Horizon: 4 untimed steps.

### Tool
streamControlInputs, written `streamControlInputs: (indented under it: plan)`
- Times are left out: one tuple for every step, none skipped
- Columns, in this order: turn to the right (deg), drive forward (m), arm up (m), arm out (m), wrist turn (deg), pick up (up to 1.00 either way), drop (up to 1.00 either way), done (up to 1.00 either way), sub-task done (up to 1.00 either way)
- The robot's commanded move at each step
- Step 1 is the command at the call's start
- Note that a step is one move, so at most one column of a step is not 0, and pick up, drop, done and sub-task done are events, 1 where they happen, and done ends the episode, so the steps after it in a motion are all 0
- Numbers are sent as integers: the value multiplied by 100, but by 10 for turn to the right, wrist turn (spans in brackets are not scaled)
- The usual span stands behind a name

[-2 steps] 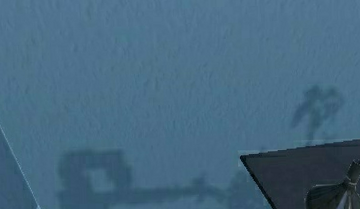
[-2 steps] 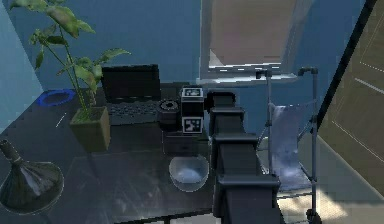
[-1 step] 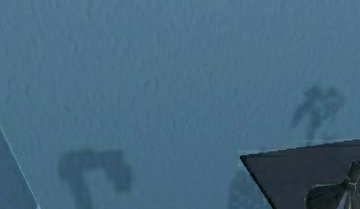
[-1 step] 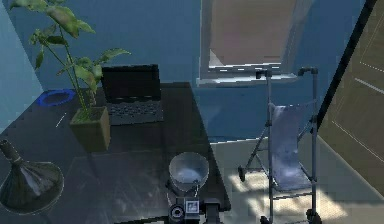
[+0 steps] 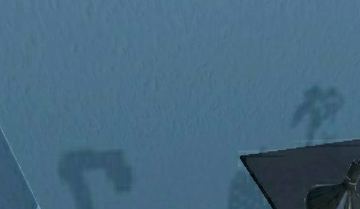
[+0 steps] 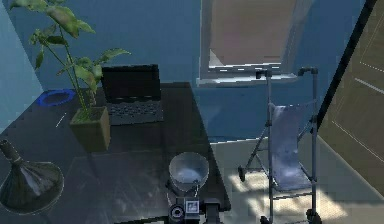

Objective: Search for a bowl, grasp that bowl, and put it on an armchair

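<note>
Forward view: a blue wall (image 5: 177,83) stands close ahead. At the lower right a corner of the dark counter (image 5: 291,179) juts in, with a grey lamp (image 5: 343,187) on it.

Arm side view, from the left: the lamp sits at the counter's near left corner. Farther back a small blue thing (image 6: 55,97) lies by the left edge. Right of it are a potted plant (image 6: 88,125) and a laptop (image 6: 132,92) near the far edge.

The bowl (image 6: 188,172), grey and round, stands on the counter close to its near right edge, with bare top to its left. The gripper (image 6: 188,205) shows just near of the bowl, and I cannot tell how its fingers stand or whether they hold anything.

Right of the counter's edge lies a narrow strip of sunlit floor (image 6: 240,180). Beyond it a stroller (image 6: 290,140) stands below the window (image 6: 255,35), with a wooden door (image 6: 360,110) at far right.
</note>
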Motion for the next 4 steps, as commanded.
streamControlInputs:
  plan:
    - [0,0,10,0,0,0,0,0,0]
    - [0,0,22,0,0,0,0,0,0]
    - [0,0,0,0,-450,0,0,0,0]
    - [0,0,0,0,-450,0,0,0,0]
